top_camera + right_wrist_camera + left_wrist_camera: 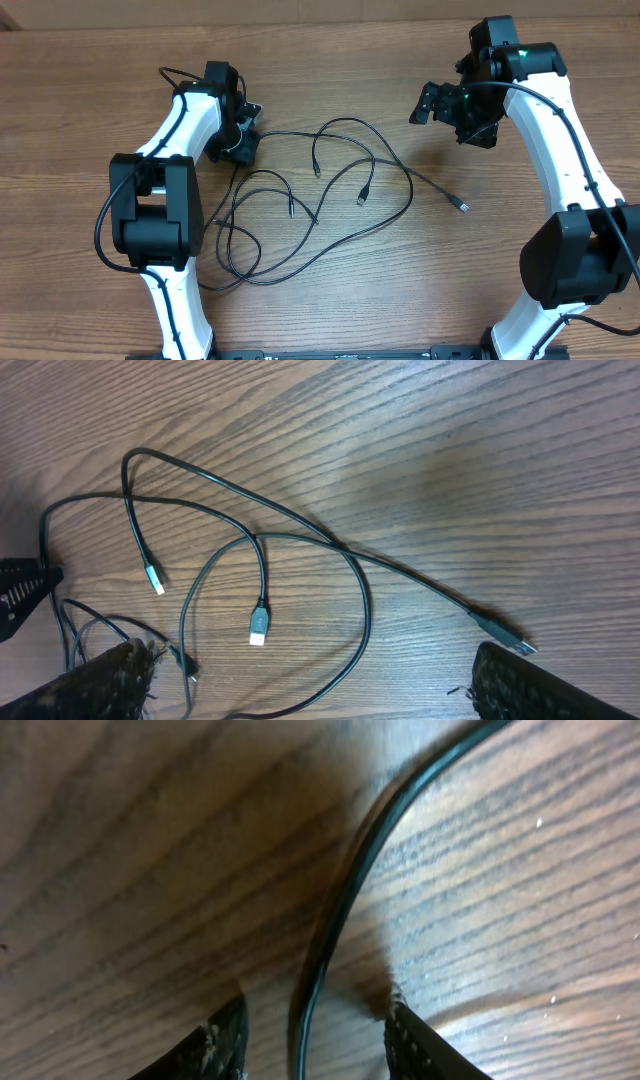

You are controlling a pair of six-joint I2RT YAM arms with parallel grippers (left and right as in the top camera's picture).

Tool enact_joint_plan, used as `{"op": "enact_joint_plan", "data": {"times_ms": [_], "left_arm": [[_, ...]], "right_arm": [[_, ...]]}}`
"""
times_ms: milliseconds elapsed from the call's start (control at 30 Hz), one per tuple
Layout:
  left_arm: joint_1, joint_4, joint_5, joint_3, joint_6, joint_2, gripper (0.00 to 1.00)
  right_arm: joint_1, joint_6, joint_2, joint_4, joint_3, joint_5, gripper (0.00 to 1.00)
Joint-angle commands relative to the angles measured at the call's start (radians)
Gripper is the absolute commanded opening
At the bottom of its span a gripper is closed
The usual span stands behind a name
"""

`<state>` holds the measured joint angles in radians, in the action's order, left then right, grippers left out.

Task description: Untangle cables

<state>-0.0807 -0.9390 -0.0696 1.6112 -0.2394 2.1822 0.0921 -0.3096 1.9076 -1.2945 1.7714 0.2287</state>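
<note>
The thin black cables (362, 193) with small metal-tipped plugs lie in loose, overlapping loops across the middle of the brown wood-grain worktop (420, 290), and one plug end trails out alone toward the right. The left tool (312, 1038) sits low over the wood at the left edge of the tangle, its fingers (225, 1042) spread with a single strand running between them, not pinched as far as I can see. The right tool (320, 695) hangs above the worktop off the tangle's right side, spread wide and empty.
</note>
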Motion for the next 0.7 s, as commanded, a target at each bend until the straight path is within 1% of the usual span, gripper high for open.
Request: {"op": "enact_joint_plan", "data": {"times_ms": [0,33,133,167,233,267,300,400,500,567,667], "left_arm": [[0.004,0.036,0.003,-0.05,0.011,0.008,0.46],[0.003,0.049,0.003,-0.067,0.011,0.008,0.46],[0.003,0.089,0.006,-0.12,0.012,0.008,0.43],[0.003,0.102,0.007,-0.139,0.012,0.008,0.39],[0.003,0.12,0.014,-0.169,0.017,0.008,0.23],[0.003,0.126,0.03,-0.18,0.031,0.008,0.09],[0.004,0.127,0.045,-0.186,0.042,0.008,0.04],[0.004,0.119,0.098,-0.182,0.097,0.005,0.04],[0.004,0.091,0.106,-0.14,0.132,-0.015,0.04],[0.004,0.055,0.103,-0.082,0.153,-0.039,0.04],[0.003,-0.019,0.103,0.051,0.178,-0.087,0.04]], "right_arm": [[-0.003,0.008,-0.006,0.002,0.002,-0.004,1.0],[-0.003,0.008,-0.006,0.002,0.002,-0.004,1.0],[-0.003,0.008,-0.006,0.003,0.002,-0.004,1.0],[-0.003,0.008,-0.006,0.003,0.002,-0.004,1.0],[-0.003,0.008,-0.006,0.003,0.002,-0.004,1.0],[-0.004,0.008,-0.006,0.003,0.002,-0.004,1.0],[-0.004,0.008,-0.006,0.003,0.002,-0.004,1.0],[-0.004,0.008,-0.006,0.003,0.002,-0.004,1.0],[-0.003,0.008,-0.006,0.002,0.002,-0.004,1.0],[-0.003,0.008,-0.006,0.002,0.002,-0.004,1.0],[-0.003,0.008,-0.006,0.002,0.002,-0.004,1.0]]}}
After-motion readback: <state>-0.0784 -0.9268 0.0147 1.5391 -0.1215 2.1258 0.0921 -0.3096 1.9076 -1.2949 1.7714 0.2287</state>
